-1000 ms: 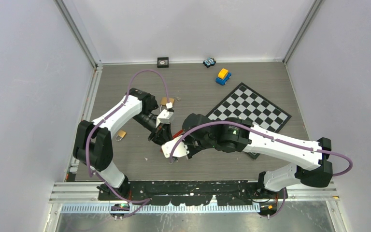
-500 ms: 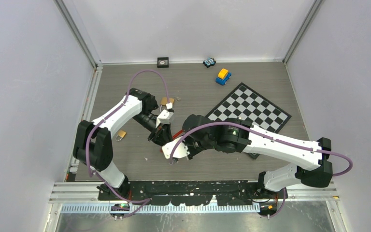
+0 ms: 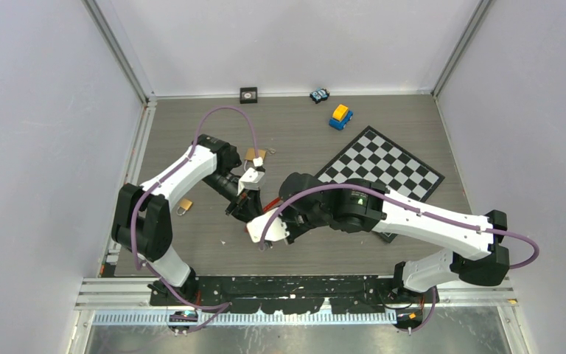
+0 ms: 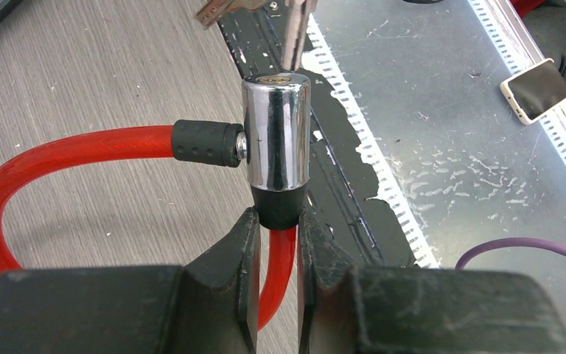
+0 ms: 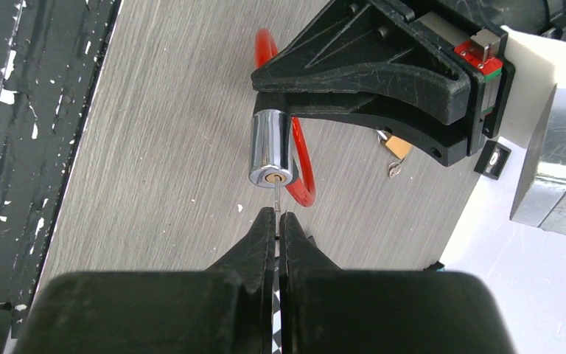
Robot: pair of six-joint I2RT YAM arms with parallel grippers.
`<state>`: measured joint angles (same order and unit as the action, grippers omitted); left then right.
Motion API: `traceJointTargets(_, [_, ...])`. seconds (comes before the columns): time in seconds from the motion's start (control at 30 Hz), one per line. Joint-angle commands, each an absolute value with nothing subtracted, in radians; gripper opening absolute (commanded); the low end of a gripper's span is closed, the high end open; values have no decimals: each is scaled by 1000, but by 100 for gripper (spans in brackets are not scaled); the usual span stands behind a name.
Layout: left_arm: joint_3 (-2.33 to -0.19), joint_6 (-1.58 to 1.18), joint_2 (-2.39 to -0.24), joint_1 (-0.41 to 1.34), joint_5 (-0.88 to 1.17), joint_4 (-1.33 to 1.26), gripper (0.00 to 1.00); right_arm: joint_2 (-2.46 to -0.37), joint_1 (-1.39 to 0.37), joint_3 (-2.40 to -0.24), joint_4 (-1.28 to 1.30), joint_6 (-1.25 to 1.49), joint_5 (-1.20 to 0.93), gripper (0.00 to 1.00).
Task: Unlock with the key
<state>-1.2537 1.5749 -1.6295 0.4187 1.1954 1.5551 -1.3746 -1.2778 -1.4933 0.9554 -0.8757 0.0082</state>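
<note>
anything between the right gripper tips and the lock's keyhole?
Only the key, pinched by the right gripper, its tip at the lock cylinder. Seen in the right wrist view.

No legible text or markings

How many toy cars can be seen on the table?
2. The small dark car stands at the far edge, close to the back wall. The blue and yellow car is a little nearer, just beyond the far corner of the checkerboard. More could be hidden from view.
</note>
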Motion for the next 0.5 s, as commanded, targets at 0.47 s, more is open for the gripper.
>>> traceJointTargets(0.47, [-1253,1624,-1605,414,1218,1765,0,-1386,-1296,-1514,922,-892,66,1])
